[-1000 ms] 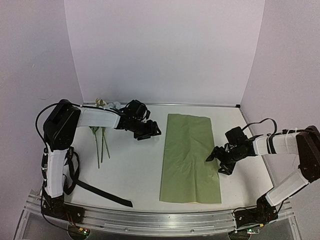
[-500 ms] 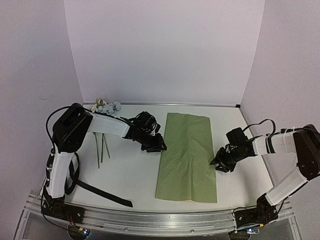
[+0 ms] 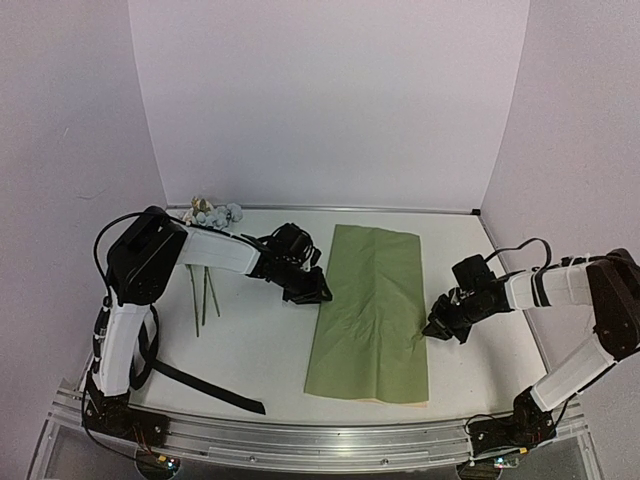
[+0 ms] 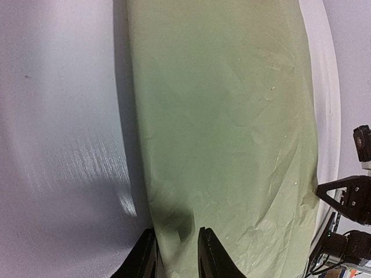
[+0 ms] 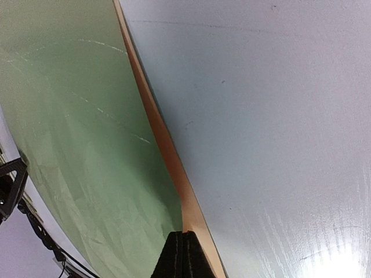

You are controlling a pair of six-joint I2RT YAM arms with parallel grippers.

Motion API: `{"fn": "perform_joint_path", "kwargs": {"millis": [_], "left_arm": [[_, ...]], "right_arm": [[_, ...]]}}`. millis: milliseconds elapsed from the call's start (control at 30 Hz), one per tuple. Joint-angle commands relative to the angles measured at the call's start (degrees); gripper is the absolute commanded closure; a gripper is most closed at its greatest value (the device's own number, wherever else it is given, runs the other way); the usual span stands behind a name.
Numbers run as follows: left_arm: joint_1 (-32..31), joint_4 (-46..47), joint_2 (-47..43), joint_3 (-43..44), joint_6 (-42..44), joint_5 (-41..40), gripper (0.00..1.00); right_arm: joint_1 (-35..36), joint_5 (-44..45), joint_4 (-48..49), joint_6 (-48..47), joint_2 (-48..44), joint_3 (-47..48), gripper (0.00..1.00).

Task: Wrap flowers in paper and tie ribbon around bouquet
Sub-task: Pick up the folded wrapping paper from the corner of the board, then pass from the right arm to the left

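Toward the tabletop's (image 3: pixel 260 350) near left corner the ribbon (image 3: pixel 205 388) lies flat and untouched, one end trailing up by the left arm's base. At the far left corner lie the flowers (image 3: pixel 203 290), blooms against the back edge and thin stems pointing toward the near edge, well apart from the sheet. The left gripper (image 3: pixel 312 294) is down at the left long edge of the paper (image 3: pixel 370 300). In its wrist view the two fingers stand a narrow gap apart with that edge running between them, so the jaws are not closed on the sheet. The olive paper lies in the middle of the tabletop, slightly askew, its near end swung a little leftward. At its right long edge the right gripper (image 3: pixel 437 330) has its jaws pressed fully together. A separate tan-orange sheet under the olive one shows beside it at the fingertips, and the gripper appears to be pinching that edge, and a small pucker shows there from above. The step in hand looks like taking the sheet by both long edges to reposition it for the flowers. To do it well, the left jaws should finish closing with enough of the edge between the pads. Both arms should then rise together and evenly. The sheet is thin and creased, so pulling the two arms apart or lifting one side first could tear or slip it.
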Motion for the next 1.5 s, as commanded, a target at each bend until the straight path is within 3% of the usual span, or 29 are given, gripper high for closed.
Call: {"fn": "perform_joint_path", "kwargs": {"millis": [0,267,567,900,1133,1467], "left_arm": [[0.0,-1.7,1.7,1.6,-0.2,-0.3,0.75],[0.0,-1.4,1.1,1.4,-0.2,0.0,0.75],[0.0,0.9,-6.7,-0.2,0.3,0.5,0.53],[-0.9,2.5,-24.0,-8.4,9.2,0.3,0.28],[-9.6,-1.4,-34.2,-12.5,17.4,-10.4,0.13],[-23.4,-4.9,-36.8,-12.9,21.3,-27.8,0.09]], "right_arm": [[-0.1,-0.7,-2.7,-1.1,-2.2,3.3,1.00],[0.1,0.9,-12.1,-5.8,-8.4,7.6,1.00],[3.7,1.6,-22.0,-8.5,-12.4,18.6,1.00],[9.3,8.6,-28.6,-1.2,-8.3,31.0,1.00],[14.4,12.6,-29.1,7.9,-3.2,38.3,1.00],[22.0,18.6,-37.4,14.4,5.3,52.3,1.00]]}}
